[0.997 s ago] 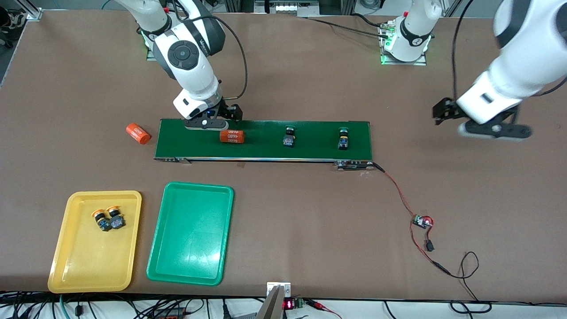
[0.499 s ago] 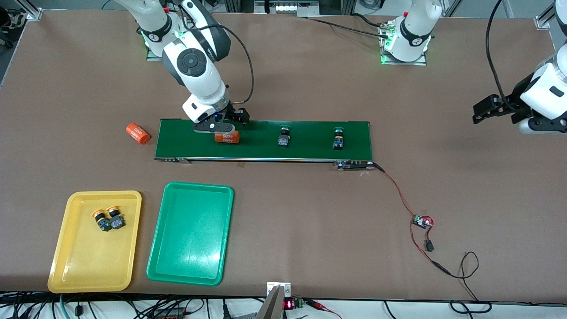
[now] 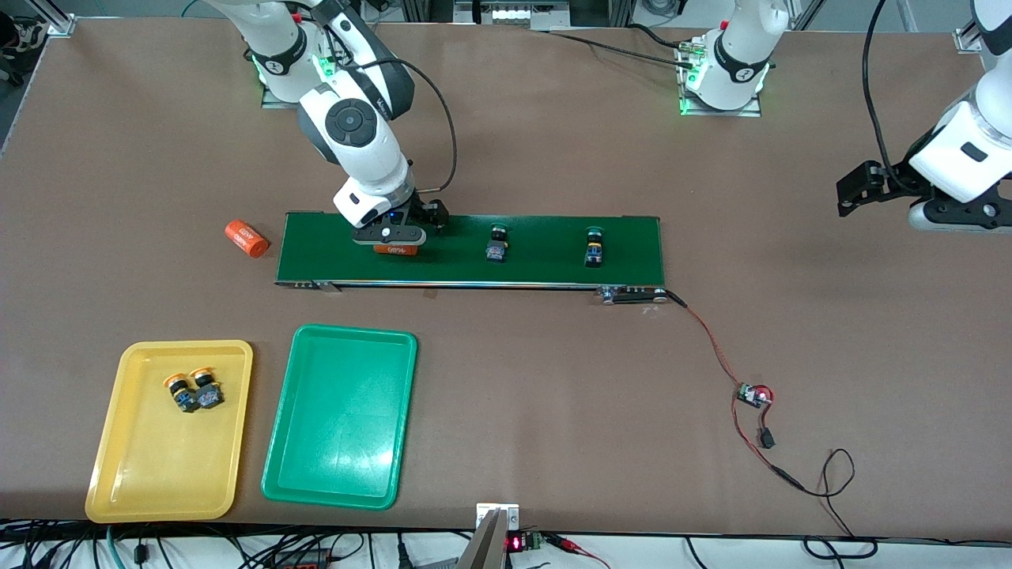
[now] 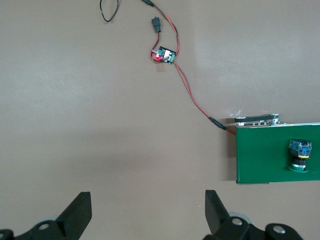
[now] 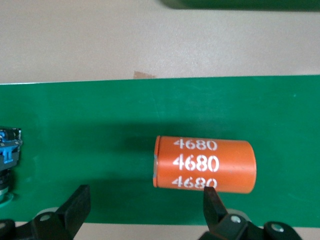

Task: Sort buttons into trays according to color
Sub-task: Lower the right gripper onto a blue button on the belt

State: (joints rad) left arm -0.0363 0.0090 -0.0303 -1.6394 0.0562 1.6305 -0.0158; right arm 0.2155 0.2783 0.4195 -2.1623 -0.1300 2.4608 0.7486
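Observation:
Two green-capped buttons lie on the belt, one [image 3: 496,243] mid-belt and one [image 3: 594,247] toward the left arm's end. Two yellow-capped buttons [image 3: 180,392] [image 3: 208,390] lie side by side in the yellow tray [image 3: 134,474]. The green tray [image 3: 340,466] beside it holds nothing. My right gripper [image 3: 389,237] is open over an orange cylinder on the belt. In the right wrist view the cylinder [image 5: 205,164] lies near one fingertip, and a button [image 5: 7,160] shows at the edge. My left gripper [image 3: 953,217] is open over bare table; in its wrist view [image 4: 148,212] a green button [image 4: 300,156] shows.
The dark green conveyor belt [image 3: 545,269] runs across the table's middle. A second orange cylinder [image 3: 247,238] lies on the table off the belt's end toward the right arm. A small circuit board [image 3: 751,393] with red wires trails from the belt's other end.
The belt carried the cylinder and both green buttons toward the right arm's end. My right gripper came down over the cylinder. My left arm swung out toward the table's end.

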